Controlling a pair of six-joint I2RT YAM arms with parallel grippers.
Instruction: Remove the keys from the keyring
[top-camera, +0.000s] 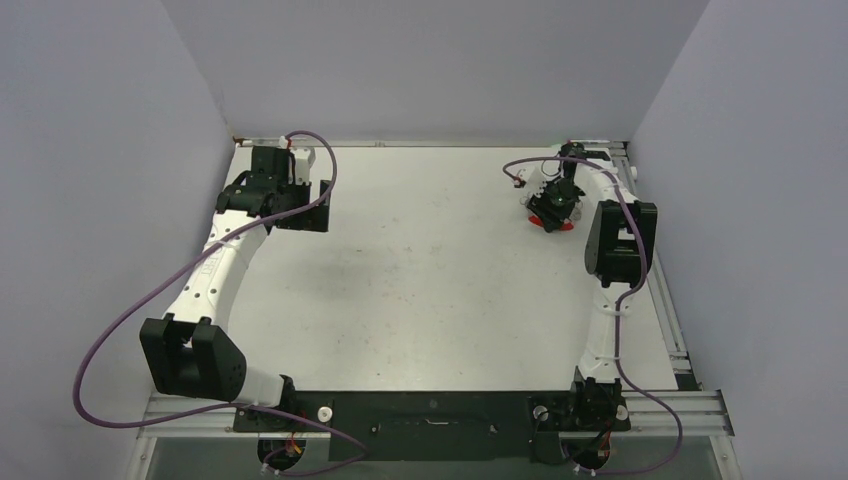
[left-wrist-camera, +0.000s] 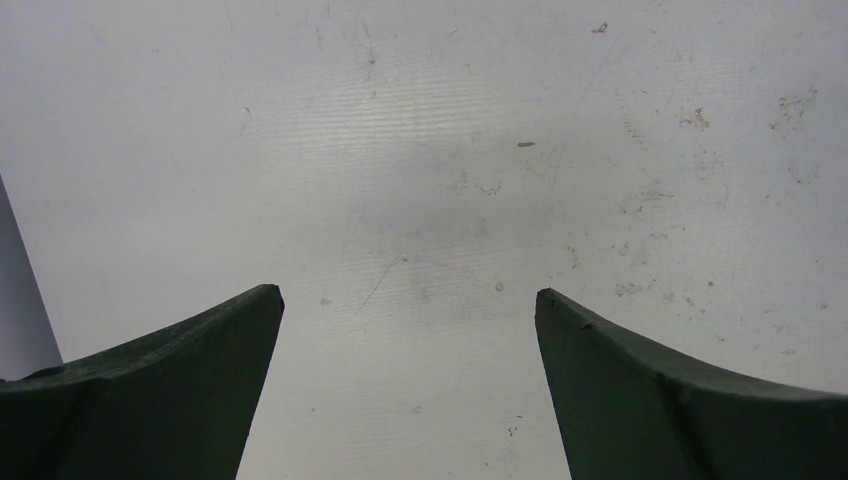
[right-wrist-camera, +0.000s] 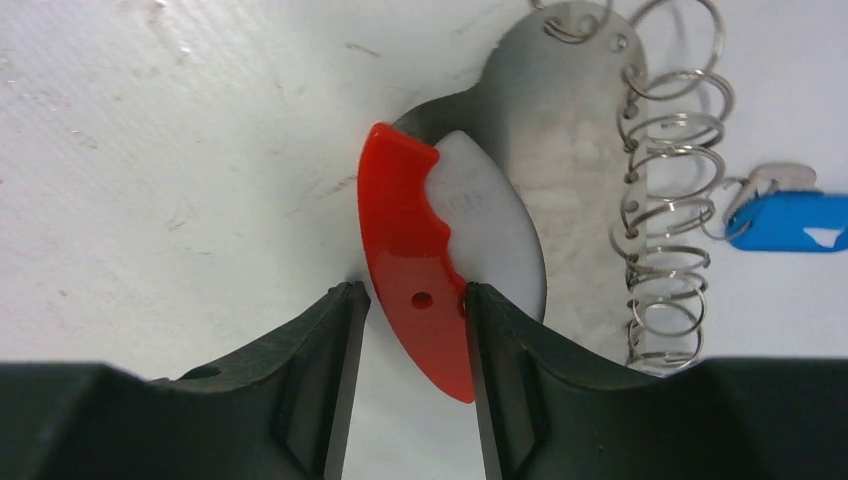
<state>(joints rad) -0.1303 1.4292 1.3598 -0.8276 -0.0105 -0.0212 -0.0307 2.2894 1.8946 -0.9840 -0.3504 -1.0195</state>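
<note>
Black fingers of the right gripper (right-wrist-camera: 410, 300) press against both sides of the keyring (right-wrist-camera: 400, 220), pinching its red band down at the far right corner of the table (top-camera: 420, 300). Silver wire loops (right-wrist-camera: 670, 250) run along its other edge, with a blue-headed key (right-wrist-camera: 790, 222) lying just beside them. Over at the far left, the left gripper (left-wrist-camera: 410, 300) gapes wide above the table, holding nothing.

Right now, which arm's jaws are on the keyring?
The right gripper: its jaws pinch the red keyring. The left gripper hangs open above the table, holding nothing.
</note>
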